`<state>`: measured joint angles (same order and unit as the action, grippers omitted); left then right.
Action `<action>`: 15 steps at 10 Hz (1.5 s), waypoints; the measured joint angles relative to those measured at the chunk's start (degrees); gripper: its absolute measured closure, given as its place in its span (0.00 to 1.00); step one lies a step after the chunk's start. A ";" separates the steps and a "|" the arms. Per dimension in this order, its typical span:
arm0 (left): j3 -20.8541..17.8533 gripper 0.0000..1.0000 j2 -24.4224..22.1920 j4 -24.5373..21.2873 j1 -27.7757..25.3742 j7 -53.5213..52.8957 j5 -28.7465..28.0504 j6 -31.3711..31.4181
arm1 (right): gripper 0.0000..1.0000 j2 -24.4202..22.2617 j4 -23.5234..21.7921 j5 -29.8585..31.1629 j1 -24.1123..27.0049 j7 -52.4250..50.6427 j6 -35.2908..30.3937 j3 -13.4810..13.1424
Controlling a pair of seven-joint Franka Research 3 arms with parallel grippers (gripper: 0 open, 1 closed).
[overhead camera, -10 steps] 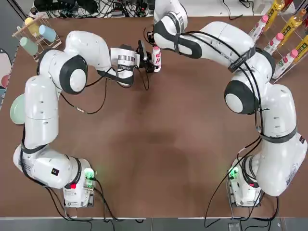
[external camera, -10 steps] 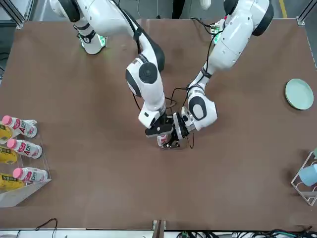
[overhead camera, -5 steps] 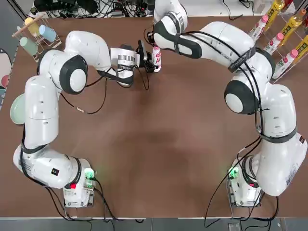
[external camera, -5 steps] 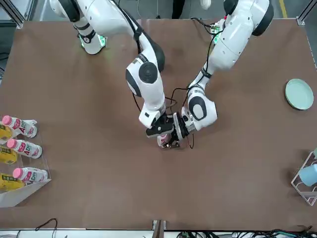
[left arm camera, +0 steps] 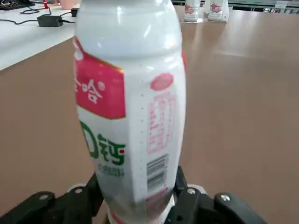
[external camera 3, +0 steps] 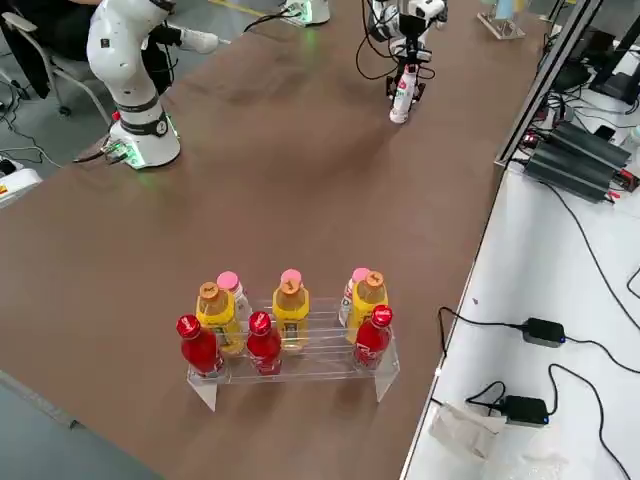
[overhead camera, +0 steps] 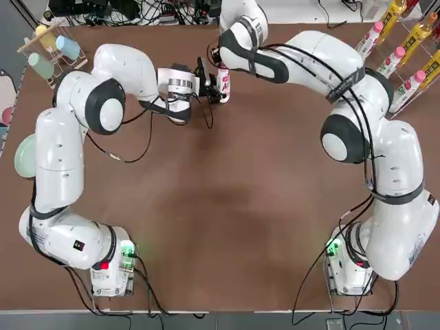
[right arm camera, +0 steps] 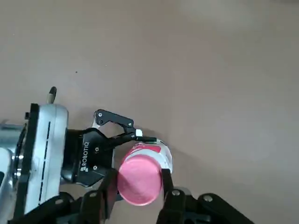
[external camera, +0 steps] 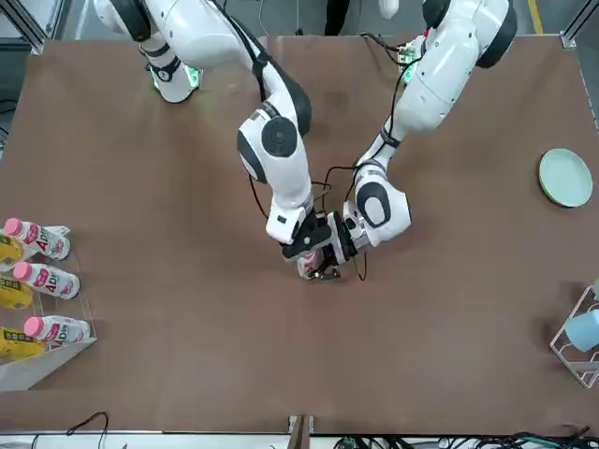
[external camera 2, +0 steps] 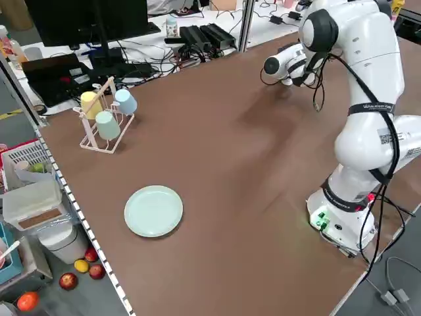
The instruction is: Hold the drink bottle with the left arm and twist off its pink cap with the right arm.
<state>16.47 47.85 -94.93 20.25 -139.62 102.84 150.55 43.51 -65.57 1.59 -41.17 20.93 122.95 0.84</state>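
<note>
Right pincer sits above the bottle, closed down to cap width, pink cap between its fingers. Drink bottle runs down away from it, roughly upright; we judge twisting must follow that long axis. Left pincer grips the body from the side, closed around it, near the desk's far edge, mid-width.

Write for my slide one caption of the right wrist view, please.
The right tool closes on the pink cap of the bottle that the left tool grips.
</note>
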 joint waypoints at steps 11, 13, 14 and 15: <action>-0.05 0.40 0.17 0.36 -0.24 0.55 0.22 0.00 | 0.57 -0.05 -0.76 -0.39 0.73 -17.64 3.03 0.30; -0.05 0.40 0.17 0.34 -0.25 0.56 0.23 0.00 | 0.57 -0.05 -0.83 -0.38 0.70 -18.17 3.23 0.29; -0.05 0.40 0.17 0.33 -0.25 0.56 0.23 0.00 | 0.57 -0.05 -0.83 -0.38 0.68 -18.27 3.23 0.29; -0.05 0.40 0.17 0.33 -0.25 0.56 0.23 0.00 | 0.57 -0.05 -0.84 -0.38 0.67 -18.34 3.23 0.29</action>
<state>16.42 48.02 -94.59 20.00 -139.06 103.07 150.54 43.46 -66.41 1.21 -40.50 2.59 126.18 1.13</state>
